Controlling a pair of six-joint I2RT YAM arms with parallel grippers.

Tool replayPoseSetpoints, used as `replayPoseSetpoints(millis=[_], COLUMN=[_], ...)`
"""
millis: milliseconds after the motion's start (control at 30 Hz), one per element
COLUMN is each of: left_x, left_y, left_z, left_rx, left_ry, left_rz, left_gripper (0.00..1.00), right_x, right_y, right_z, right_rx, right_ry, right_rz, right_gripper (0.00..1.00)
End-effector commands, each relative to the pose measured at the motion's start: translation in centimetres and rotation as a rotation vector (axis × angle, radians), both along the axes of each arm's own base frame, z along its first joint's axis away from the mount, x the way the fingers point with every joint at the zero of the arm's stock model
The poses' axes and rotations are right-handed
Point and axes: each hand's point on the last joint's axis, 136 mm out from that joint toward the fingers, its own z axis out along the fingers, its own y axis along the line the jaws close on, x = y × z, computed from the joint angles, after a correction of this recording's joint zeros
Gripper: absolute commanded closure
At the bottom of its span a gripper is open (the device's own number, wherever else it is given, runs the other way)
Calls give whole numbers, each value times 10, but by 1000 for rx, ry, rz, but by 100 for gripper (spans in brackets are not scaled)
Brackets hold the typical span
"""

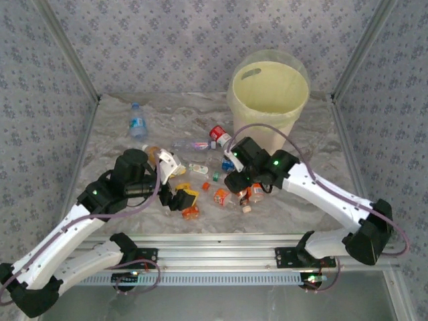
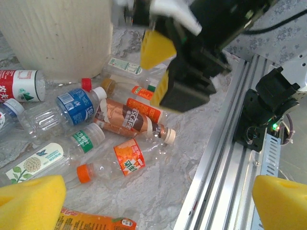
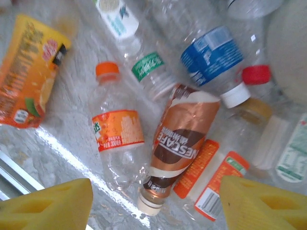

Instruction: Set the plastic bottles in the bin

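Plastic bottles [image 1: 221, 190]: small clear ones with orange, red, blue, green and white labels, heaped on the grey marbled table [image 1: 301, 134] under and around the right claw [image 3: 153, 201].
Bin: large round pale-yellow plastic bucket [image 1: 267, 93], upright, just beyond the right claw, past the heap.
Right claw: yellow foam pads apart, nothing clamped, well above the heap.
Between right pads: 1 brown-labelled clear bottle with cream cap [image 3: 180, 148], lying flat, cap end nearest the claw.
Beside it: 1 orange-capped clear bottle with orange label [image 3: 117, 139], touching the brown one.
Beyond those 2: green-labelled bottle [image 3: 148, 69] and blue-labelled bottle with white cap [image 3: 213, 57].
Left claw [image 2: 153, 206]: pads wide apart, empty, facing the heap and the right claw.
Stray: 1 blue-labelled clear bottle [image 1: 137, 122], well beyond the left claw, apart from the heap.
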Motion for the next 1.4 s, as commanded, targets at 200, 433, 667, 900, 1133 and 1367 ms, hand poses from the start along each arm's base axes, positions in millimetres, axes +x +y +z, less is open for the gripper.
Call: replayPoseSetpoints(millis=[200, 433, 667, 900, 1133, 1367], left_x=[3, 3, 2, 0, 1, 1], left_y=[8, 11, 19, 22, 22, 21], left_z=[8, 11, 16, 20, 18, 17], left_rx=[-12, -17, -29, -53, -53, -55], left_ry=[-46, -62, -95, -110, -103, -96], left_rz=[50, 62, 89, 103, 105, 105], left_gripper=[0, 0, 0, 0, 0, 0], right_x=[-12, -15, -16, -15, -14, -15], right_y=[26, 37, 47, 53, 55, 54], right_z=[-50, -74, -95, -109, -125, -137], right_rx=[-7, -45, -80, -105, -154, -197], right_ry=[90, 125, 177, 201, 214, 218], right_rz=[29, 62, 102, 119, 125, 128], right_gripper=[30, 30, 30, 31, 30, 29])
